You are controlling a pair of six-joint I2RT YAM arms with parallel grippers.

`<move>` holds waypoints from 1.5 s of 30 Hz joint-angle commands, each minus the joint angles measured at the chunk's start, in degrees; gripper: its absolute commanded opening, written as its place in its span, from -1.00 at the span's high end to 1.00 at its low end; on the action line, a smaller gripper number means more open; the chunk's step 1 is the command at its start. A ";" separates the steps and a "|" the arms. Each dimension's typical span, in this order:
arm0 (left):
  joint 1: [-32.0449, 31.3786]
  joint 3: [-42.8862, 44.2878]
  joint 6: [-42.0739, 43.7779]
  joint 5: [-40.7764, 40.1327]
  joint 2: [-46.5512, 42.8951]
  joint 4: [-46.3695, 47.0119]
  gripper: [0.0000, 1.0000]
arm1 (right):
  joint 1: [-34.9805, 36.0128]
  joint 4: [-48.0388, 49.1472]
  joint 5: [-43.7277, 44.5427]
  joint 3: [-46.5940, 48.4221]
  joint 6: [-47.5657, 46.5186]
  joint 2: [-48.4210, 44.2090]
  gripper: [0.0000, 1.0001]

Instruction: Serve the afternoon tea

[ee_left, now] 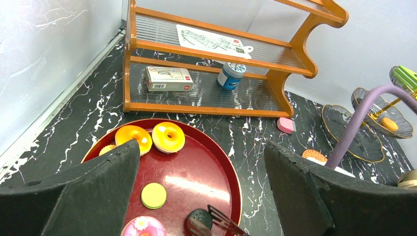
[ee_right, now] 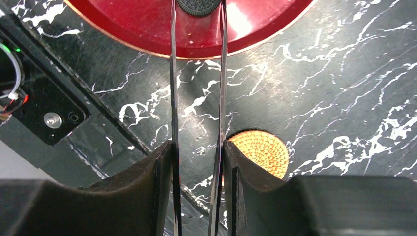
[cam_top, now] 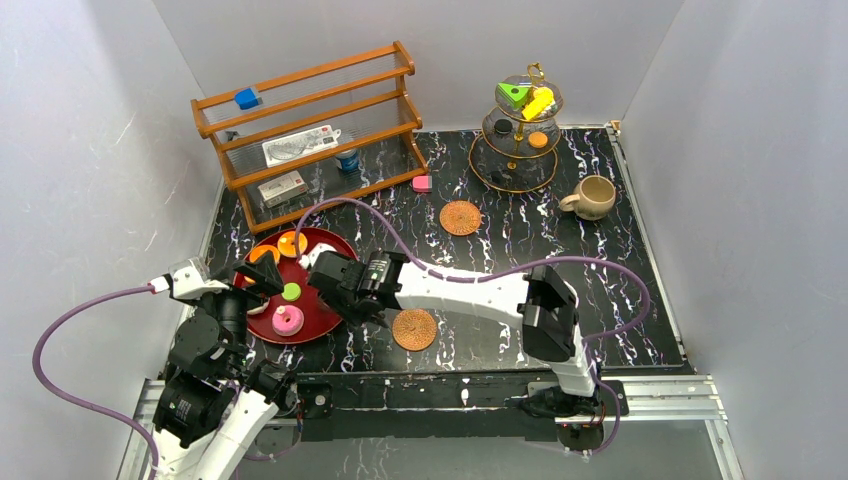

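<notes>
Left gripper (ee_left: 200, 157) hangs open and empty over the near-left part of the red tray (cam_top: 322, 252), its fingers wide apart and touching nothing.

On the tray lie two orange cookies (ee_left: 168, 136) side by side at the far rim, a small cookie partly hidden by the left gripper, a green-yellow disc (ee_left: 153, 195) near the middle, a pink donut (ee_left: 142, 228) at the near edge and a black disc (ee_right: 199, 6) to the right of the donut. By my count that leaves six pastries to move.

To the right, the right gripper (ee_right: 196, 145) is clamped on a pair of thin metal tongs (ee_right: 173, 73), one finger pressed against each blade. The blades reach over the tray's rim, and their tips stand either side of the black disc. The disc lies flat on the tray. I cannot tell whether it is truly pinched.

Beside the tray's right rim lies the near coaster (cam_top: 414, 329), bare. The far coaster (cam_top: 460, 217), toward the back of the table, is bare as well.

Further right, the tiered stand (cam_top: 517, 183) carries a green wedge (cam_top: 512, 93) and a yellow piece (cam_top: 538, 103) on top. A second black disc (cam_top: 503, 126) and another orange cookie (cam_top: 538, 139) sit on the tier below.

Rightmost, the beige mug (cam_top: 594, 197) stands upright on the bare table, well apart from both coasters. I see no second cup.

I judge the serving less than half done. Four pastries are on the stand and six wait on the tray. No cup is on a coaster.
</notes>
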 commanded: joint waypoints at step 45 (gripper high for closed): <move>-0.19 0.32 0.35 3.40 3.17 1.44 -0.89 | -52.61 11.78 -1.02 -9.85 -5.49 -24.83 0.09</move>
